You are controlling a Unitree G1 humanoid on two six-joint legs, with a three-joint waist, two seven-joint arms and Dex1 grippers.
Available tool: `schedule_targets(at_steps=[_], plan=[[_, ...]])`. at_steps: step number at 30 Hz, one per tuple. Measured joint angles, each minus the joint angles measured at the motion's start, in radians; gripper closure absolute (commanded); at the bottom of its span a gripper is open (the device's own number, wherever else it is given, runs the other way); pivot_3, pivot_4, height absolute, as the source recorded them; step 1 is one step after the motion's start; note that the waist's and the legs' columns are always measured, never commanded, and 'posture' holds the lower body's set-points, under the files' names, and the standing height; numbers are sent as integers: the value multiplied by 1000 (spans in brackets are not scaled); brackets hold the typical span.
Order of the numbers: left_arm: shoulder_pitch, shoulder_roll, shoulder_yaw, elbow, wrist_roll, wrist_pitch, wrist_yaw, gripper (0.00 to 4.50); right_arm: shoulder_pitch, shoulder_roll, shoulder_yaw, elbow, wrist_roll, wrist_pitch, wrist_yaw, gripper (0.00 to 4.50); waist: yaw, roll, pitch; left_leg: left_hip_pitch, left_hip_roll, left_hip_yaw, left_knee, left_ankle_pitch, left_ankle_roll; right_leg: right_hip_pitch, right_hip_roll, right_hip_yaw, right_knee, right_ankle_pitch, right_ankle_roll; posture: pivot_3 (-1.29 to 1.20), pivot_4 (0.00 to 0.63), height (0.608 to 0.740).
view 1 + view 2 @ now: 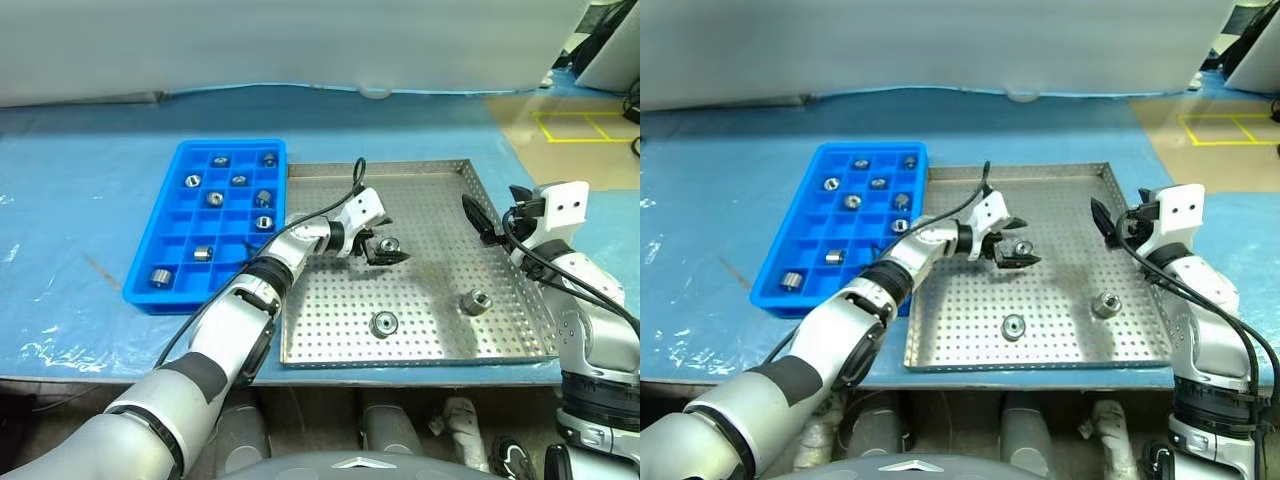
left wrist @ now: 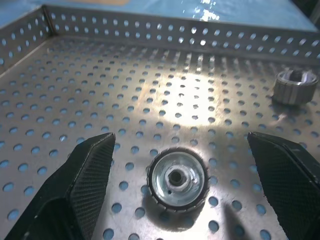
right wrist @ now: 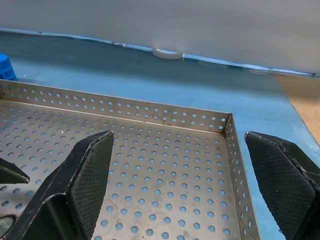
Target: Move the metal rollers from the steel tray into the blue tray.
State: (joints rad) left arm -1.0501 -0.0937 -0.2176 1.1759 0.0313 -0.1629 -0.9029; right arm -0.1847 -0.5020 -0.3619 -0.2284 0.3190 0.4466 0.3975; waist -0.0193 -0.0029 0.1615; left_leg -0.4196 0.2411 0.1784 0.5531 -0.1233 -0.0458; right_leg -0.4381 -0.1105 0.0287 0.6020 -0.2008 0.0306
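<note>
A blue plastic sheet [image 1: 80, 200] covers the surface, wrinkled and shiny near its front edge. At the sheet's far edge, against a pale wall [image 1: 300, 40], lies a small white ring [image 1: 376, 93]. Beyond the sheet's right corner, yellow tape lines [image 1: 585, 125] mark the floor.

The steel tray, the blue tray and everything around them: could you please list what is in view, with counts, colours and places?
steel tray: one, silvery, perforated, on the blue sheet, right of the blue tray.
blue tray: one, bright blue, gridded compartments, touching or nearly touching the steel tray's left edge.
metal rollers: twelve, silvery; nine in blue tray compartments, three in the steel tray: one between the left gripper's fingers, one near the front, one at front right.
blue sheet: one, covering the table.
yellow floor marking: far right.
left gripper: open, around a roller.
right gripper: open, over the steel tray's right side, empty.
</note>
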Motion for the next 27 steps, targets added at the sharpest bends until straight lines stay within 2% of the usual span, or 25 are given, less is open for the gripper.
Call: schedule_targets(at_steps=[3, 9, 10, 18, 22, 27], plan=[[0, -14, -5, 30, 26, 2, 14, 611, 10, 0, 0, -13, 0, 0, -7, 53, -2, 0, 0, -1, 0, 0, 0, 0, 0, 0, 0, 0, -1, 0, 1, -519, 150, 740], [8, -39, 32, 35, 6, 39, -22, 2702, 10, 1, 6, -20, -1, 0, -11, 53, -4, 0, 0, -1, 0, 0, 0, -1, 1, 0, 0, 0, -2, 0, 0, -508, 150, 740], [11, -41, 46, 33, -5, 49, -27, 2828, 10, 1, 12, -20, -1, -1, -11, 53, -4, 0, 0, -1, 0, 0, 0, -1, 1, 0, 0, 0, -2, 0, 0, -508, 150, 740], [81, -19, 158, -110, -102, 86, -21, 2826, -37, 4, 79, 32, -3, -7, 15, 53, -9, 0, 0, -2, 0, 0, -1, -1, 2, 0, -1, -1, -3, 0, 0, -321, 150, 740], [187, 4, 216, -364, -195, 127, 4, 2826, -150, 17, 158, 146, -11, -35, 61, 53, -1, 0, 0, -2, 0, 0, -3, -1, 1, -1, -1, -2, -3, 0, 0, -203, 150, 740], [324, 60, 296, -742, -254, 260, 203, 2826, -288, 41, 258, 314, -36, -94, 148, 53, 22, -1, 0, -2, 1, 0, -4, -1, 2, -1, -1, -3, -3, 0, 0, -47, 150, 740]])
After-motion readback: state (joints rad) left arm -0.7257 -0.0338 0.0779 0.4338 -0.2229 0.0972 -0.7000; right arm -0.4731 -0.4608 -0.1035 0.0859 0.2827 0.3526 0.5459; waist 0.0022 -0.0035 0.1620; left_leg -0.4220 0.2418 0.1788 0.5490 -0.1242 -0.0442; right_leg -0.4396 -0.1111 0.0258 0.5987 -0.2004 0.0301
